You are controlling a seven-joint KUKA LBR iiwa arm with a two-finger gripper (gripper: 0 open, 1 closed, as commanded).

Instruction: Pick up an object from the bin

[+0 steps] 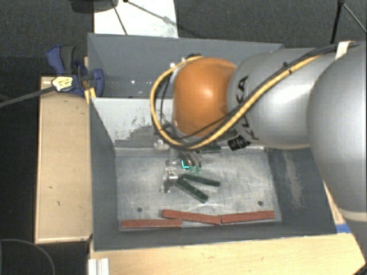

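reaching down from right | tool (172,182) beside dark green sticks (200,183) | opening: cannot tell

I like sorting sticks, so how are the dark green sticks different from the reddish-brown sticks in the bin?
The green sticks are very dark; the reddish-brown sticks look like brick. The green sticks lie in the middle of the bin, the reddish-brown sticks along its near wall. The green sticks cross at an angle, while the reddish-brown sticks lie almost end to end. Both kinds are thin, straight and lying flat.
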